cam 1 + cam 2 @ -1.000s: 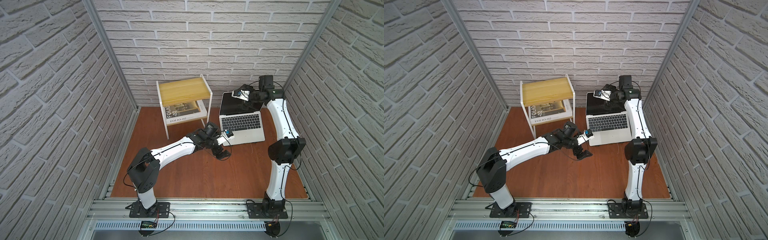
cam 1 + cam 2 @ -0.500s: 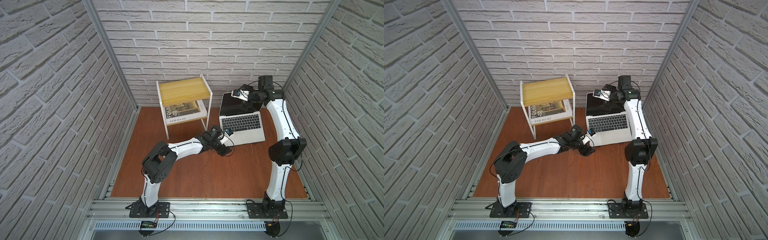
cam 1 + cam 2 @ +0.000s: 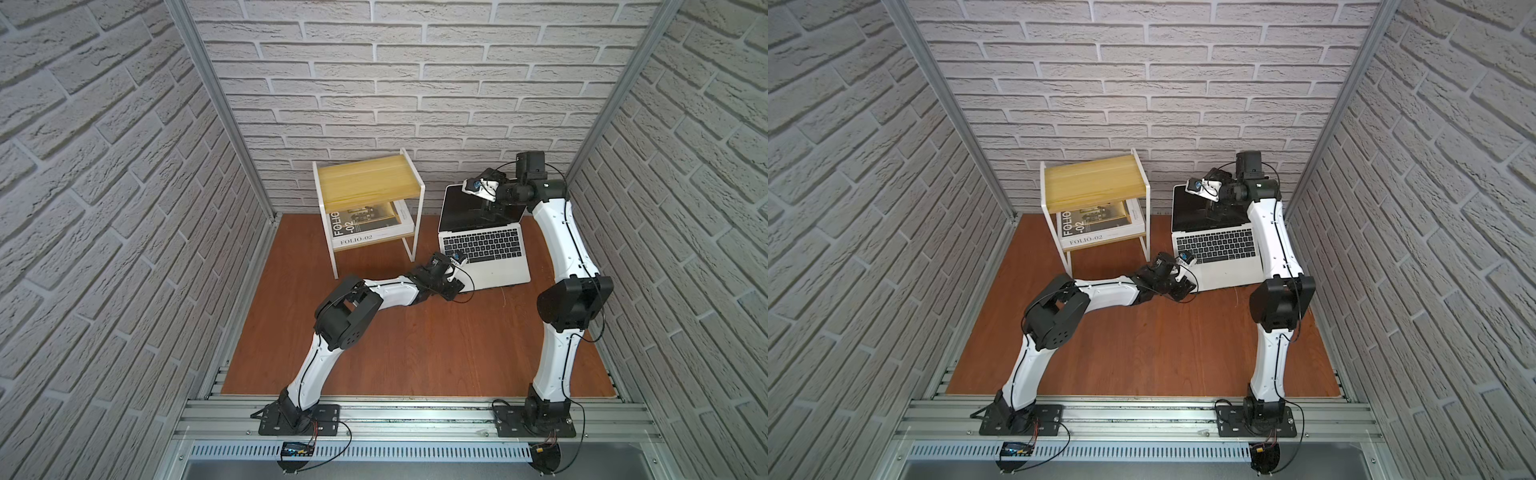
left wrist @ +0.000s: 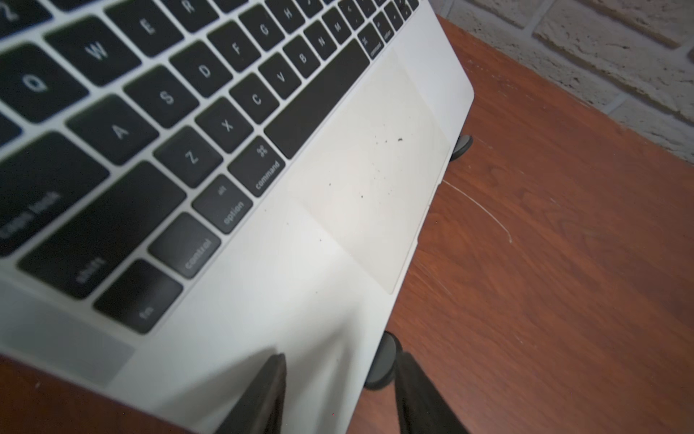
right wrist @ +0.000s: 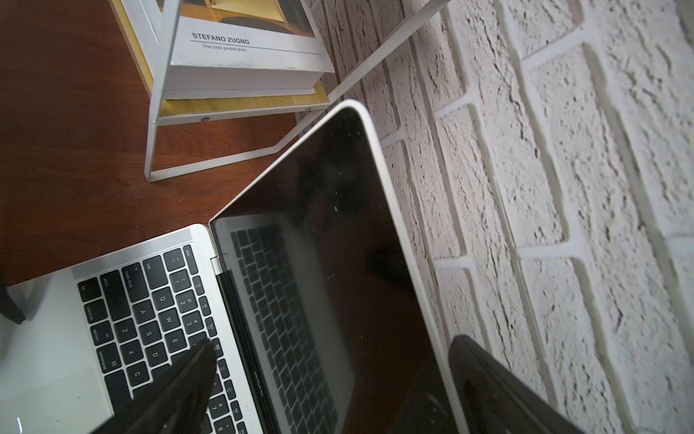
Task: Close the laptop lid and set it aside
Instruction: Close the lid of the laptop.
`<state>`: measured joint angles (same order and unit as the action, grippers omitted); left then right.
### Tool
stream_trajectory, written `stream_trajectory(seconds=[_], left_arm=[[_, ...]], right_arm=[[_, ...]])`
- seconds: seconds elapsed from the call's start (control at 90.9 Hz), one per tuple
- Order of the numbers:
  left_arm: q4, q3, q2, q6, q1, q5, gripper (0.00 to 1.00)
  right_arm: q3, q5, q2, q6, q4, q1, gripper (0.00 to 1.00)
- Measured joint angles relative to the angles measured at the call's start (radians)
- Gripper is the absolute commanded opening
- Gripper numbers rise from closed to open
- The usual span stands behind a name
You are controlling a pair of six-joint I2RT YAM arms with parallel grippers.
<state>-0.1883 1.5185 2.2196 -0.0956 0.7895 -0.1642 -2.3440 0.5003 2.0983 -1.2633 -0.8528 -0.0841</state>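
In both top views the laptop point(image 3: 484, 253) sits open in the upper half of the frame, right of centre, on the brown table point(image 3: 415, 353). Its lid point(image 3: 461, 212) stands up with the black screen facing the camera, and the brick wall point(image 5: 563, 188) is close behind it. The right gripper point(image 5: 332, 342) is spread wide astride the lid's top edge, with 1 finger point(image 5: 180, 379) over the keys in front of the screen and the other behind the lid on the wall side; neither clearly touches it. The left gripper point(image 4: 341, 357) is at the laptop's lower left corner, 1 finger over the palm rest and 1 off the front edge beside a dark rubber foot point(image 4: 381, 362) under the laptop. I cannot tell whether it clamps that edge. Left of the laptop, near but apart, stands a white rack point(image 3: 365, 183) with 2 wooden shelves, and a white book point(image 3: 361, 239) lies on the lower shelf
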Motion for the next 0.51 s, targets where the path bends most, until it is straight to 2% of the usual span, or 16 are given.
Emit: stream_trajectory(seconds=[0.506], left_arm=[[-0.046, 0.036, 0.035, -0.036, -0.002, 0.000, 0.52]], right_arm=[[0.112, 0.003, -0.080, 0.011, 0.024, 0.005, 0.97]])
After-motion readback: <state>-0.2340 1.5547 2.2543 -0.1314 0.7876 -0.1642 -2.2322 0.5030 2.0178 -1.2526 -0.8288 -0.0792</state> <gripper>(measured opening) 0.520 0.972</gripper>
